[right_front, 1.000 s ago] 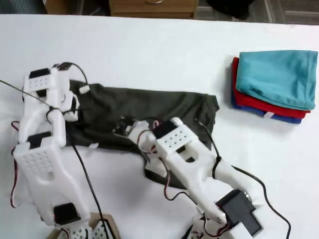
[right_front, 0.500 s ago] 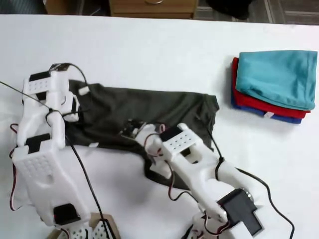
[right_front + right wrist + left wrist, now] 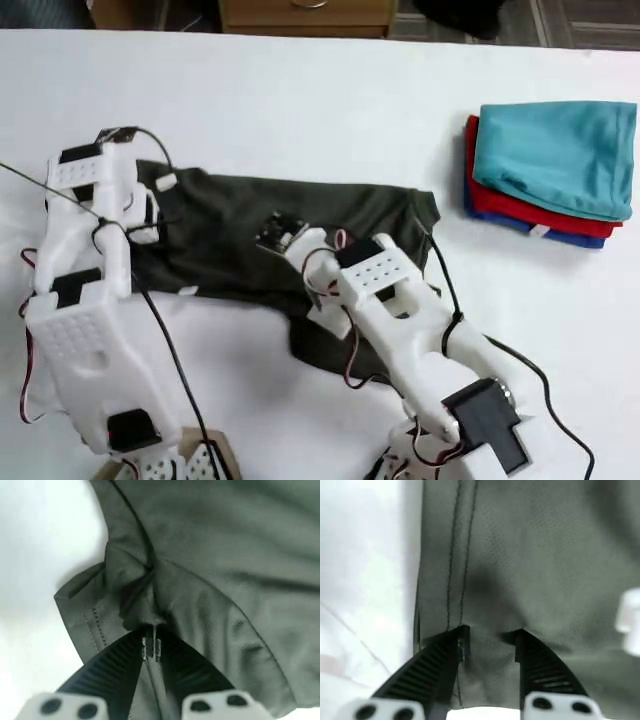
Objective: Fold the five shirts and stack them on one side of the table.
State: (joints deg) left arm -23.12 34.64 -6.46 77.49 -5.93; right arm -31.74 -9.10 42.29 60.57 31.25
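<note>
my right hand is clamped on a pinched ridge of the dark green shirt. over the last second it has carried that pinch toward the stack side and a little away from me, so my arm now reaches less far across the cloth. i take that as the fold being dragged over, not yet laid down.

my left hand has kept its place at the shirt's other end. its jaws are apart, with the tips pressed on the fabric beside the stitched hem, and i judge it is pinning the cloth.

the shirt lies lengthways across the middle of the surface, rumpled, with a loose flap trailing toward me beside my right arm. well apart from it, at the right edge, the stack of folded shirts shows teal on top, then red and blue beneath. this shirt is not yet folded.
</note>
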